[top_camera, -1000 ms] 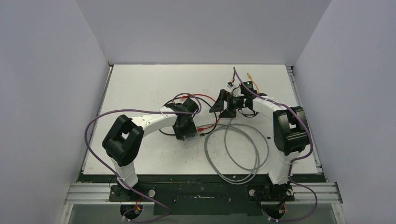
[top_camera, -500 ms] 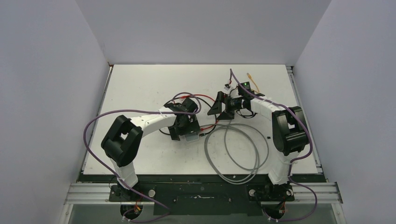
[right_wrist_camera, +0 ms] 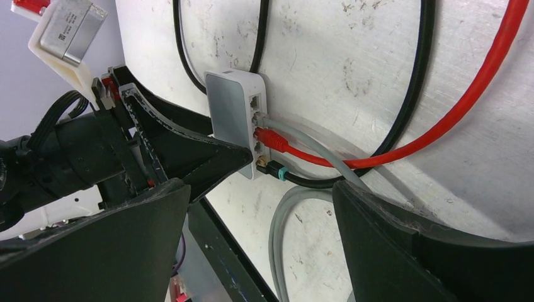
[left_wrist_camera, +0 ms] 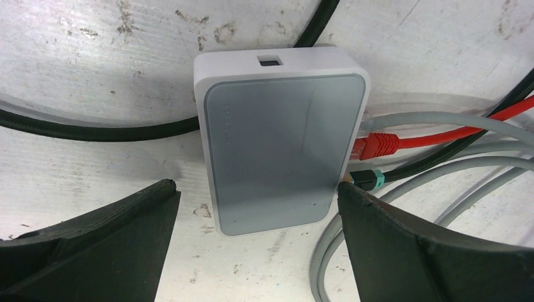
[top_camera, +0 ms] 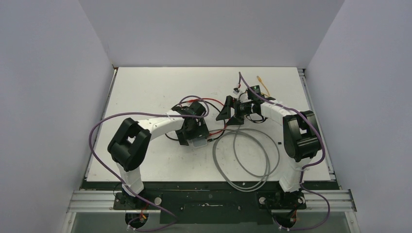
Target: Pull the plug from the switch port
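Currently the switch [left_wrist_camera: 280,141] is lying flat on the white table [left_wrist_camera: 94,69] at the centre of the left wrist frame, with a grey cable [left_wrist_camera: 441,118], a red plug [left_wrist_camera: 378,145] and a black plug [left_wrist_camera: 365,180] all sitting in the sockets along its right edge. The left gripper [left_wrist_camera: 255,189] is standing released, its fingers [left_wrist_camera: 107,245] spreading wide to either side of the switch's lower end. The right gripper [right_wrist_camera: 259,187] is likewise hanging spread and grasping nothing, facing the socket side while keeping apart from the plugs.
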You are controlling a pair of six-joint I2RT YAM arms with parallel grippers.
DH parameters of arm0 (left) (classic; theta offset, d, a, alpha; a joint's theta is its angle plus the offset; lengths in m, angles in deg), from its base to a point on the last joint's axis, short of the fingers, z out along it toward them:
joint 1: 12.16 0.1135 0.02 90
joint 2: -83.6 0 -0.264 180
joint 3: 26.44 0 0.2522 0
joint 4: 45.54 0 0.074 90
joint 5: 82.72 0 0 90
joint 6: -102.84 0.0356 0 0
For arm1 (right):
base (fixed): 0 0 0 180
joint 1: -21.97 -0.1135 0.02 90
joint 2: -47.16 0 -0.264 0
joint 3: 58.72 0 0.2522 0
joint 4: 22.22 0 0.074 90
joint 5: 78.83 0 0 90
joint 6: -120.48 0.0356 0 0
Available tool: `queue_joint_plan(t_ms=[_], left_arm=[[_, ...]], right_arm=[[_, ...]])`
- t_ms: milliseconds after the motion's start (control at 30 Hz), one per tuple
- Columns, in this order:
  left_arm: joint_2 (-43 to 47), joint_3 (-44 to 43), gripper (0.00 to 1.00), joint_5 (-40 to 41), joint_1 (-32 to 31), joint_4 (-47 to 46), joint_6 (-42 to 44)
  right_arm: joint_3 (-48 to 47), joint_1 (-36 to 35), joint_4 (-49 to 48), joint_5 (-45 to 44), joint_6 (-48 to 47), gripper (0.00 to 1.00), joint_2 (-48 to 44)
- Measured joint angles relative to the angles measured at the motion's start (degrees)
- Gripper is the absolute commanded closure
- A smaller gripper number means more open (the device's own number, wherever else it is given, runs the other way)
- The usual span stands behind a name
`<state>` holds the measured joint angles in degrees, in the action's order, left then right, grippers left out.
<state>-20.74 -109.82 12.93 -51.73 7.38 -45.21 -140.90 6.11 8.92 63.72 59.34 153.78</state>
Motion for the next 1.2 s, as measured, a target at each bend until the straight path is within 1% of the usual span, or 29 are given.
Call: queue_joint_plan(t_ms=[333,433,467,500,633,733,1000,1067,1200], left_arm=[[-1.8,-3.2,0.04,-0.1,0.0,-0.3,0.0],[-2.1,-3.5,0.00,0.0,0.0,-0.3,0.0],[-2.3,-3.5,0.05,0.0,0.0,-0.2,0.0],[-2.5,-3.5,0.07,0.2,0.0,-0.1,0.0],[-3.1,-3.5,0.08,0.8,0.0,0.7,-0.2],[-3.4,-3.5,0.10,1.4,0.0,1.1,-0.2],[-3.5,-3.5,0.27,1.5,0.0,1.3,-0.2],[-3.5,-3.5,0.34,1.6,0.0,1.3,0.0],[-3.5,-3.5,0.51,1.7,0.0,1.4,0.8]], right_arm=[[0.0,0.0,0.4,0.0,-0.6,0.13,0.0],[0.0,0.0,0.4,0.0,-0.8,0.13,0.0],[0.0,0.0,0.4,0.0,-0.8,0.13,0.0],[0.0,0.0,0.5,0.0,-0.9,0.13,0.0],[0.0,0.0,0.5,0.0,-1.0,0.13,0.0],[0.0,0.0,0.5,0.0,-1.0,0.13,0.0],[0.0,0.0,0.7,0.0,-1.2,0.13,0.0],[0.0,0.0,0.7,0.0,-1.2,0.13,0.0],[0.0,-0.2,0.9,0.0,-1.3,0.12,0.0]])
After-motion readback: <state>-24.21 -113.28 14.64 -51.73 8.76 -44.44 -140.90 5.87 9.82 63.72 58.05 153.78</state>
